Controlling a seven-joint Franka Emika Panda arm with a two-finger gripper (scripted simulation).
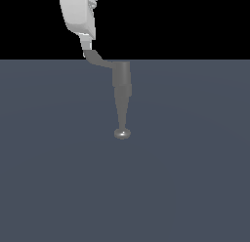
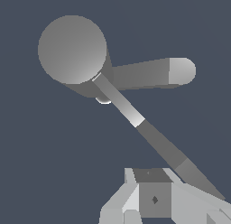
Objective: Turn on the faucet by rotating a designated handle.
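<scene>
Contact looks made: I see the gripper point(image 1: 87, 45) at the tip of the handle point(image 1: 97, 59), which projects sideways from the faucet point(image 1: 121, 92) top. Claw state I cannot tell. Rotation seems barely begun.

My exterior view sits off to the side and well back, looking level-ish across the flat grey floor point(image 1: 185, 187) at the faucet point(image 1: 121, 85) side-on, with my gripper point(image 1: 86, 47) only poking in at the picture's upper edge against the black backdrop. My wrist view rides right on me and stares straight down from close up, so the same faucet point(image 2: 72, 49) shows end-on as a round disc. Both cams share the faucet, its handle point(image 1: 99, 59) point(image 2: 155, 139), and the floor.
</scene>
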